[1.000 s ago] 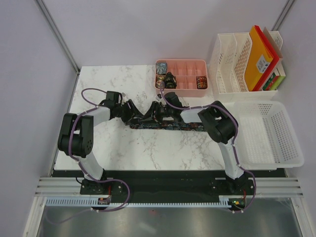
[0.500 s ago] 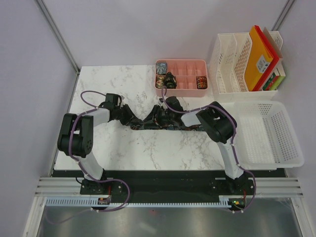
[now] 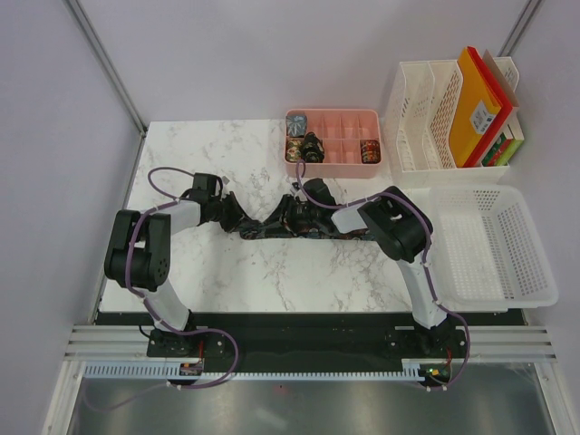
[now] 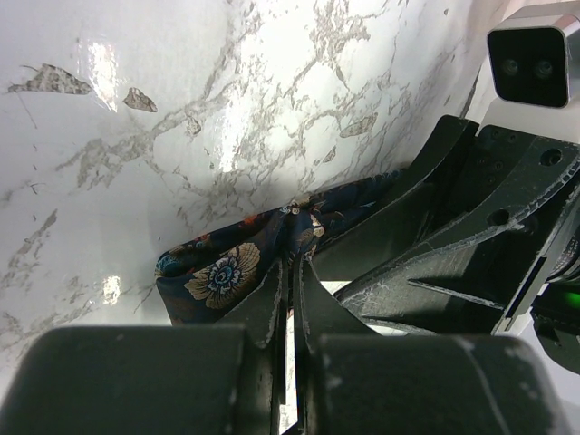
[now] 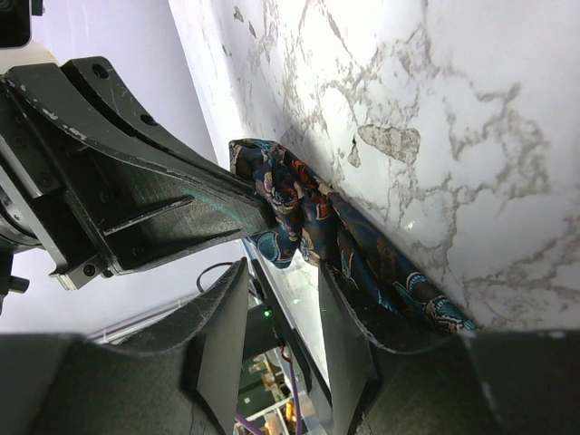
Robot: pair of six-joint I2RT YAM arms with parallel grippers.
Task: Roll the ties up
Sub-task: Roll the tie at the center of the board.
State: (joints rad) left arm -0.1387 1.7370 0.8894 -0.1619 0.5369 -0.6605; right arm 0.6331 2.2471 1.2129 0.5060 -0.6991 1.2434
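Left fingers (image 4: 261, 308) are pinched together on the end of the dark floral tie (image 4: 213, 272), which lies as a strip across the middle of the desk (image 3: 272, 272) between my arms. Right fingers (image 5: 222, 344) stand partly apart, a tie fold at their tips; can't tell if they grip it. Step: starting the roll. Next, I reckon: turn the pinched end over itself and keep the coil tight.

1 unrolled floral tie (image 4: 217, 276), 4 rolled ties (image 3: 313, 145), 1 pink compartment tray (image 3: 349, 169), 1 file rack (image 3: 421, 127), 1 mesh basket (image 3: 489, 245), 2 robot arms (image 3: 145, 245).
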